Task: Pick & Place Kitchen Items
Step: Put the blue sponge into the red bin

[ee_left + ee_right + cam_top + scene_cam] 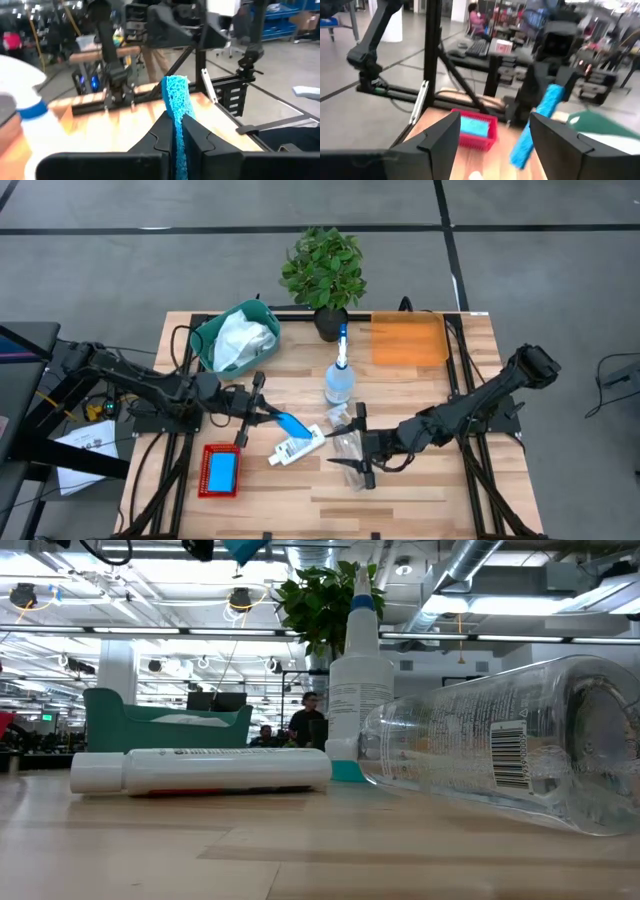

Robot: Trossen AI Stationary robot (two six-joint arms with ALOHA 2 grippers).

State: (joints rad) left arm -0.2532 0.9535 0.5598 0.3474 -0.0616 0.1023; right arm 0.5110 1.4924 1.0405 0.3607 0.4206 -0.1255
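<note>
Wooden table: teal bin at back left with white cloth inside. Upright spray bottle mid-table, second clear bottle lying below right gripper's spread fingers. Red basket holds a blue sponge. Left gripper clamped on a blue sponge strip, above white tube.

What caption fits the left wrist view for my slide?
Left gripper shut on a blue sponge, held upright above the wooden table.
</note>
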